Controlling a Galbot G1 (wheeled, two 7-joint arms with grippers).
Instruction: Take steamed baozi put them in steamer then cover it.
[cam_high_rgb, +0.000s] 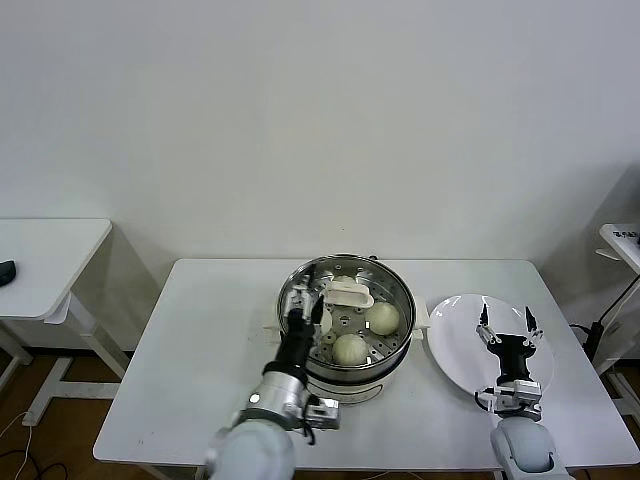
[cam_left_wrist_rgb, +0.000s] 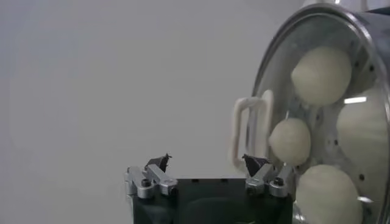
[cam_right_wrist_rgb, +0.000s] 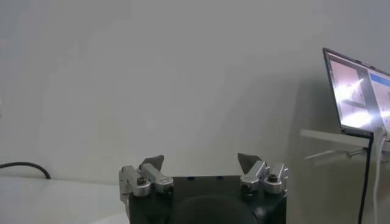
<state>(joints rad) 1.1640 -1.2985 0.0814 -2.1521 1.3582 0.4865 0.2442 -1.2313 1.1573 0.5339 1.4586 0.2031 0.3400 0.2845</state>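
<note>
Four steamed baozi show through the cover in your left wrist view; from the head camera you can make out only three of them clearly inside the steamer. The cover sits on the steamer's rim, with its cream-white handle lying across the glass just beyond your left gripper.

Your left gripper hangs over the near-left edge of the steamer, with its fingers spread wide and nothing between them. In the wrist view one fingertip stands just beside the handle loop, and the other fingertip is well out to the side. Whether that near fingertip touches the handle, you cannot tell.

Your right gripper hovers over the white plate, which lies on the white table on the right side of the steamer. Its fingers are also wide apart and hold nothing. From that gripper the steamer and its baozi lie off to the left, well apart from it. The right wrist view shows the two open fingertips against a pale wall, with a lit laptop screen standing farther off at one side.

A second white table stands far out past your left arm.
</note>
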